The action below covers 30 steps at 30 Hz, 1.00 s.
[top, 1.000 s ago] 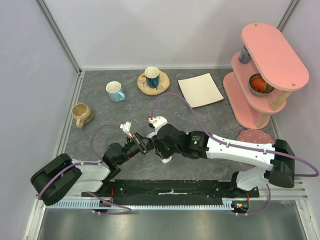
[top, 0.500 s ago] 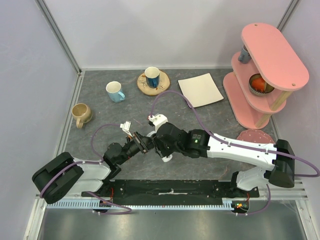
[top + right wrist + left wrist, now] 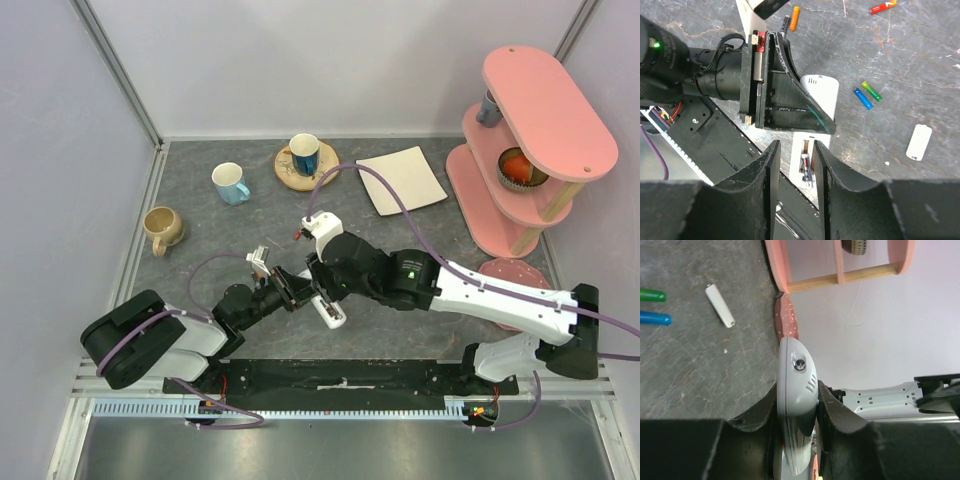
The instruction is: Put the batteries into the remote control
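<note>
Left gripper (image 3: 797, 392) clamps remote control (image 3: 795, 360) edge-on. Right gripper (image 3: 796, 146) slightly parted, empty, above its open battery bay (image 3: 806, 162). Batteries (image 3: 862, 98) loose on table (image 3: 920, 60).

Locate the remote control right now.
Top view, near the table's front centre: the remote control is clamped between the fingers of the left gripper, with the right gripper hovering just above it.
</note>
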{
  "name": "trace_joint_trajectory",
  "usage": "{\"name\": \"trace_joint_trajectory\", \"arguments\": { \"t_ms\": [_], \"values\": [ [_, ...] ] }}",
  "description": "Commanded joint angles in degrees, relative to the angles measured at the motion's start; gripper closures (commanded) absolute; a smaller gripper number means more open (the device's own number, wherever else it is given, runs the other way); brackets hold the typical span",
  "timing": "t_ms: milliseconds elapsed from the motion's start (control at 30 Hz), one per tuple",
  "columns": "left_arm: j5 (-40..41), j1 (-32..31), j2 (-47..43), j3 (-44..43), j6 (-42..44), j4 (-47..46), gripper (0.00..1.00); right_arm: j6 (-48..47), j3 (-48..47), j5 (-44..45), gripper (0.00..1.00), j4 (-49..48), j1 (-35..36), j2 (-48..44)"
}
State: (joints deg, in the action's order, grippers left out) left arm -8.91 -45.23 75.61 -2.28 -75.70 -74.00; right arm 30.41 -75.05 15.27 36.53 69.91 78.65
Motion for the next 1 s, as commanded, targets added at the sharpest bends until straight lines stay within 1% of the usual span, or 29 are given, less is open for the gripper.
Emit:
{"name": "trace_joint_trajectory", "arguments": {
  "t_ms": [0,133,367,500,533,633,833,967],
  "values": [
    [1.3,-0.3,3.2,-1.8,-6.2,-21.4,0.98,-4.1,0.4,1.8,0.62,3.6,0.0,-6.0],
    [0.5,-0.3,3.7,-3.3,-5.9,-21.4,0.98,-3.7,5.1,0.9,0.65,5.1,0.0,-9.9],
    [-0.7,-0.3,4.2,-5.2,-5.9,-21.4,0.98,-2.7,9.3,-2.3,0.65,6.9,0.0,-11.1],
    [-0.8,-0.3,3.9,-5.3,-5.7,-21.5,0.98,-2.5,10.1,-2.7,0.65,7.1,0.1,-11.9],
    [-0.7,-0.3,3.8,-5.3,-5.6,-21.4,0.98,-2.5,10.1,-2.9,0.63,7.3,0.0,-11.8],
    [-0.9,-0.3,3.7,-5.3,-5.6,-21.4,0.98,-2.5,10.5,-3.3,0.61,7.6,0.1,-11.4],
    [-1.3,-0.3,3.2,-5.4,-5.5,-21.4,0.98,-2.8,10.5,-4.5,0.62,7.1,0.0,-9.5],
    [-1.4,-0.3,3.0,-5.4,-5.4,-21.4,0.98,-3.4,10.0,-5.3,0.60,7.1,0.0,-8.3]
  ]
}}
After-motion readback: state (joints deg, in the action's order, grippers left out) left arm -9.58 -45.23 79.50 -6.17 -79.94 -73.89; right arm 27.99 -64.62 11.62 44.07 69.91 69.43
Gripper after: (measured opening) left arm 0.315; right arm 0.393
